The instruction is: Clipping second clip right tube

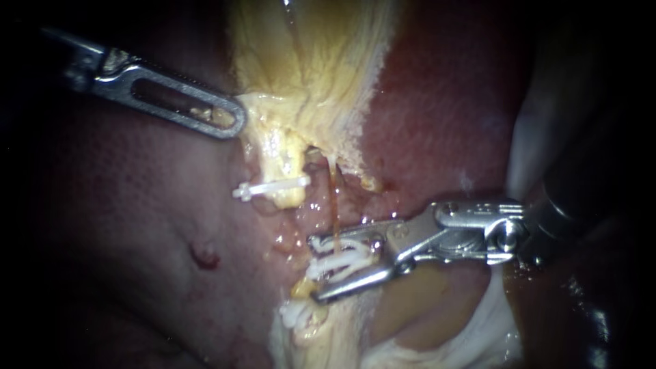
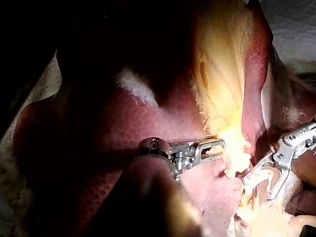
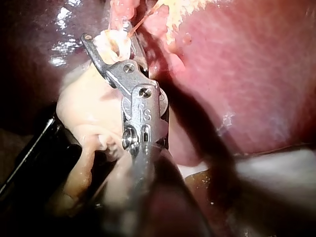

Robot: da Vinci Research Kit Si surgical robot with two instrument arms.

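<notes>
The right tool, entering from the right of the endoscope view, stands with its two jaws well apart and a white loaded clip seated between them, both jaws bearing on the clip's legs. The right tube, a thin brownish strand, runs down from the yellow tissue above and crosses in front of the tool's upper jaw, staying in sight down to the white clip. Whether it lies inside the clip cannot be told. The right wrist view shows the same parted jaws with the white clip between them, close against pale tissue.

Up and to the left in the endoscope view, an upper clip sits closed across a stubby yellow tube, apart from the right tool. A lower clip, also white, lies just beneath the tool's lower jaw on pale tissue.

The left tool, coming in from the upper left, has its slotted jaws closed on the edge of the yellow tissue, a scrap of which shows through the slot. Dark red liver lies on both sides of the site.
</notes>
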